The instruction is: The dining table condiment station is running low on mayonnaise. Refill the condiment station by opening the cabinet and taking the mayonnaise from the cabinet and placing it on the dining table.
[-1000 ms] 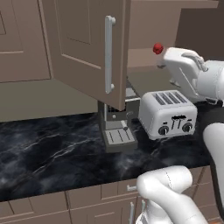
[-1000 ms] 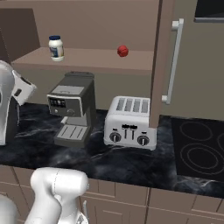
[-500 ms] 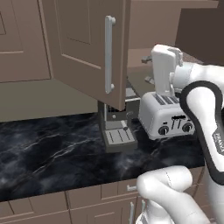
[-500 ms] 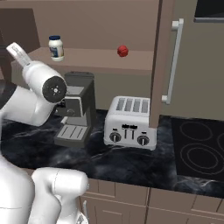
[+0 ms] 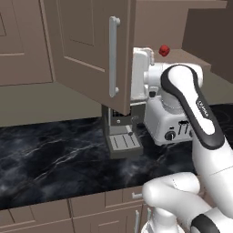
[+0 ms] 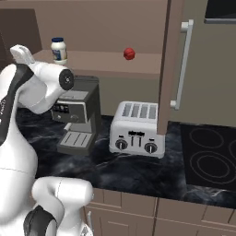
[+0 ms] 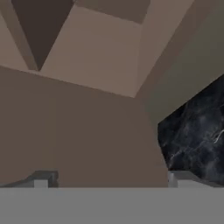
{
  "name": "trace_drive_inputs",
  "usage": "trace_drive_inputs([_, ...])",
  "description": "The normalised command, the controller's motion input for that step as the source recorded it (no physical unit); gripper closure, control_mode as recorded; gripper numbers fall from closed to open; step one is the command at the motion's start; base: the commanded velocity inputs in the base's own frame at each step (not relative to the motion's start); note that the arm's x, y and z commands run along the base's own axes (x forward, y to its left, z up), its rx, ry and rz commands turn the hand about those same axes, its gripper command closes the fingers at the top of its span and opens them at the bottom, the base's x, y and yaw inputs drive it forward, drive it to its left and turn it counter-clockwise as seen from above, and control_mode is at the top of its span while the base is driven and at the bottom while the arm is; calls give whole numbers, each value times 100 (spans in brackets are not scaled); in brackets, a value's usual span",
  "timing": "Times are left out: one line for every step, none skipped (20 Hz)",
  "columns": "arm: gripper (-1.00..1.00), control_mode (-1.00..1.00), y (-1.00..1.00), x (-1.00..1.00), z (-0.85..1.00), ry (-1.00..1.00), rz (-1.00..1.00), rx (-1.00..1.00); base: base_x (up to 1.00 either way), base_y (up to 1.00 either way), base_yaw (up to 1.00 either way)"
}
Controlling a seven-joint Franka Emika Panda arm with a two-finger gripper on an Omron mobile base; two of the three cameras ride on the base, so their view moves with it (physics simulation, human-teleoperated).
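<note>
The arm has swung left toward the open cabinet (image 6: 168, 69). The gripper (image 7: 109, 179) is spread wide and holds nothing. The mayonnaise (image 6: 58, 49) sits on the shelf, not yet between the jaws, and pushing the left cabinet door further open comes next.

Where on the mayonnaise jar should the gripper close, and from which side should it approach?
Probably across the whitish body of the mayonnaise, below its dark lid, coming level from the open front of the cabinet. The jar stands upright near the shelf's left end, with the cabinet wall behind, so a front approach looks clearest.
</note>
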Motion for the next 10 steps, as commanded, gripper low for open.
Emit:
trace_drive_inputs([-100, -100, 99, -12, 0, 4, 21, 0, 0, 0, 0])
trace_drive_inputs([-100, -100, 99, -14, 0, 2, 21, 0, 0, 0, 0])
trace_drive_inputs([-100, -100, 100, -20, 0, 0, 20, 0, 0, 0, 0])
trace_drive_inputs([-100, -100, 100, -20, 0, 0, 20, 0, 0, 0, 0])
trace_drive_inputs([-100, -100, 100, -33, 0, 0, 19, -1, 0, 0, 0])
trace_drive_inputs([-100, -100, 100, -35, 0, 0, 19, -2, 0, 0, 0])
trace_drive_inputs([-100, -100, 100, -44, 0, 0, 17, -3, 0, 0, 0])
trace_drive_inputs([-100, -100, 100, -50, 0, -2, 16, -3, 0, 0, 0])
trace_drive_inputs([-100, -100, 99, -54, 0, -5, 15, -4, 0, 0, 0])
trace_drive_inputs([-100, -100, 97, -50, 0, -9, 13, -5, 0, 0, 0])
